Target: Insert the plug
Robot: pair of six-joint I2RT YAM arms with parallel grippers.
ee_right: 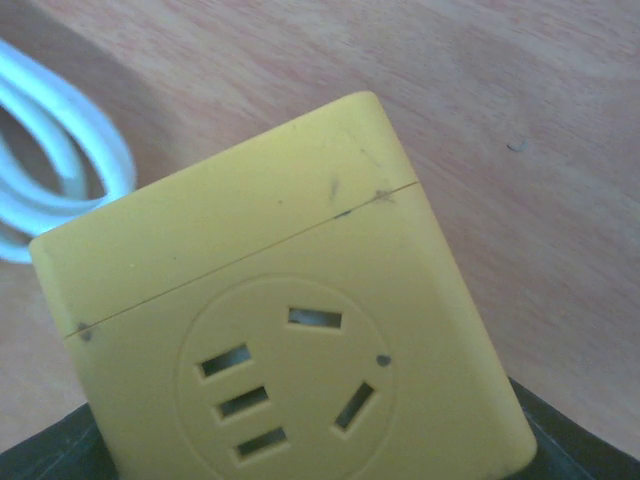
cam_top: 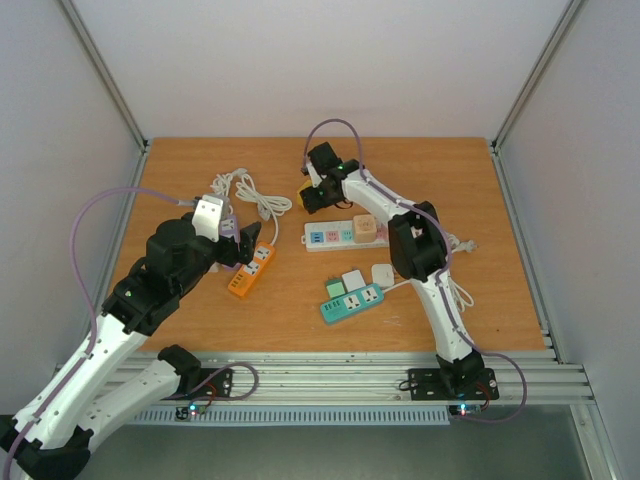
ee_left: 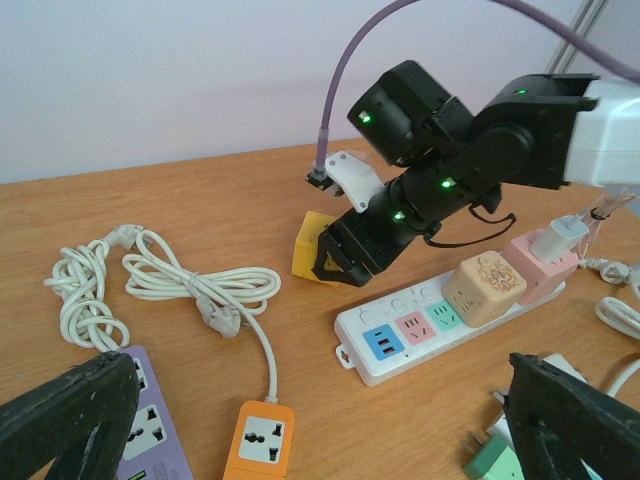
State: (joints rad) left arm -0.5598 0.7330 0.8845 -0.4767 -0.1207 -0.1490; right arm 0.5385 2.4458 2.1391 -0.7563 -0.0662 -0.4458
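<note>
Straddling yellow cube adapter (ee_left: 310, 252) at far centre, just behind left end of white power strip (ee_left: 400, 335), with right gripper (ee_left: 343, 258) partway open; can't tell if gripped yet. Holding nothing in left gripper (ee_left: 320, 420), spread wide, near left. Could tip or skid the cube if pinched off-centre, spoiling plug alignment.

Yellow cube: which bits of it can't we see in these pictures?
- Top view: yellow cube mostly hidden under the right gripper.
- Left wrist view: the gripper covers its right side.
- Right wrist view: its lower edge is cut off by the picture's bottom; whether the gripper squeezes it cannot be told.
</note>
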